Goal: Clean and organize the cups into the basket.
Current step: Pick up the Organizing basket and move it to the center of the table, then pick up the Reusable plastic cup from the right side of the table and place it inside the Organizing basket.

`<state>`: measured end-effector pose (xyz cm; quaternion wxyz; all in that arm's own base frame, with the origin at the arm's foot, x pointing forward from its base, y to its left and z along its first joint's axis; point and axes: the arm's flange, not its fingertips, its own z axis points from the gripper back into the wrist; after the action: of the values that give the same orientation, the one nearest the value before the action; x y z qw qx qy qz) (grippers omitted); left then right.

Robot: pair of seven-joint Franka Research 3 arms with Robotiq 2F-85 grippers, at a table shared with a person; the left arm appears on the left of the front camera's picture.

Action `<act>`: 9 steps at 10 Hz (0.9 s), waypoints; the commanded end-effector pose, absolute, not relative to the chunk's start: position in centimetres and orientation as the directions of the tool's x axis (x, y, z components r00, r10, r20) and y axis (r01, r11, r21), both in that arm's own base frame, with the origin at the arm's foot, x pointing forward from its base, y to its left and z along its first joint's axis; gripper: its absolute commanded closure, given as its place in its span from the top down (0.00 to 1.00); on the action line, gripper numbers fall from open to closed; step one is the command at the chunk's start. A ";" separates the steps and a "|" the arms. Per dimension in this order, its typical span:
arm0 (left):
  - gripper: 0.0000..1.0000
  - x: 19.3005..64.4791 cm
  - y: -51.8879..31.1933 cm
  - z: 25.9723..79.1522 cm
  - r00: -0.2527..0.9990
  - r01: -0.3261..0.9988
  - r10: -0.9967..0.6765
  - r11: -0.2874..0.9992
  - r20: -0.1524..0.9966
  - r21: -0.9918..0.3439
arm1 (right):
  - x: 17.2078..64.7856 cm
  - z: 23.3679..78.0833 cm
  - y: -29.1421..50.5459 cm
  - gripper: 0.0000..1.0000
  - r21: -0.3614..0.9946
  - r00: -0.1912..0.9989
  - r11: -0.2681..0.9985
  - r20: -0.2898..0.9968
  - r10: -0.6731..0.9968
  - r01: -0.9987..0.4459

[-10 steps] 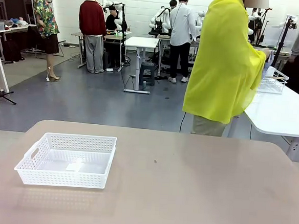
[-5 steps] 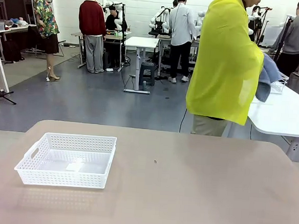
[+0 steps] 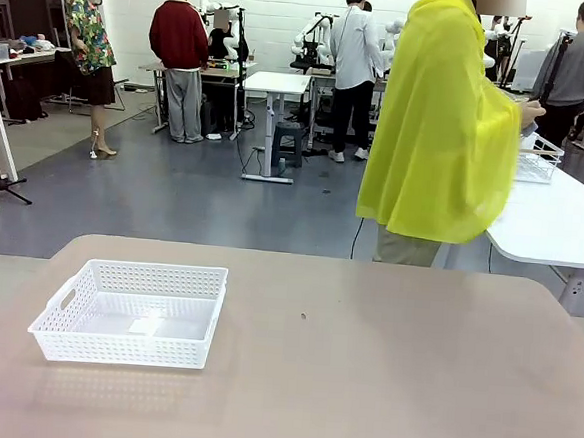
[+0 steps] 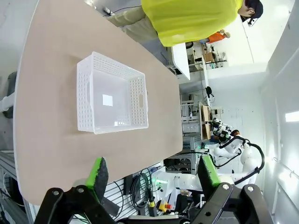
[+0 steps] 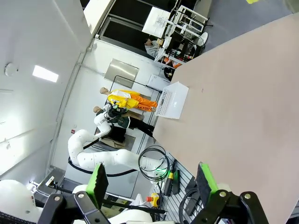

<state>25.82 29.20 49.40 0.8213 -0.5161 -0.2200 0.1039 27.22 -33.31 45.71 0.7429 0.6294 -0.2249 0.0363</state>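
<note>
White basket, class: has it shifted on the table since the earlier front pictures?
No. The basket keeps its place, left of the dark speck.

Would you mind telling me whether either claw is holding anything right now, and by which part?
Nothing is held: the left claw and the right claw both stand open and empty.

Count: one white basket [image 4: 84, 100] on one tan table [image 3: 362, 364], ahead of the left gripper [image 4: 153, 168], past its fingertips. Two grippers in all, counting the right gripper [image 5: 151, 176], each with two green pads [image 4: 98, 175]. One person in yellow [image 3: 439, 119] stands far out ahead of both, and one wire basket [image 3: 535, 161] sits on one white side table [image 3: 562, 223].
</note>
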 end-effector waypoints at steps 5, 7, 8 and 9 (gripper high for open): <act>1.00 25.7 29.2 49.4 0.876 0.076 0.402 0.432 0.268 -0.898 | 27.0 45.8 -33.6 1.00 0.919 0.896 0.208 0.378 -0.234 -0.334; 1.00 25.7 29.2 49.4 0.876 0.076 0.402 0.432 0.268 -0.898 | 27.0 45.8 -33.6 1.00 0.919 0.896 0.208 0.378 -0.234 -0.334; 1.00 25.7 29.2 49.4 0.876 0.076 0.402 0.432 0.268 -0.898 | 27.0 45.8 -33.6 1.00 0.919 0.896 0.208 0.378 -0.234 -0.334; 1.00 25.7 29.2 49.4 0.876 0.076 0.402 0.432 0.268 -0.898 | 27.0 45.8 -33.6 1.00 0.919 0.896 0.208 0.378 -0.234 -0.334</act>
<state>25.84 29.16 49.41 0.8215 -0.5159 -0.2196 0.1039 27.22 -33.31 45.71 0.7429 0.6294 -0.2250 0.0363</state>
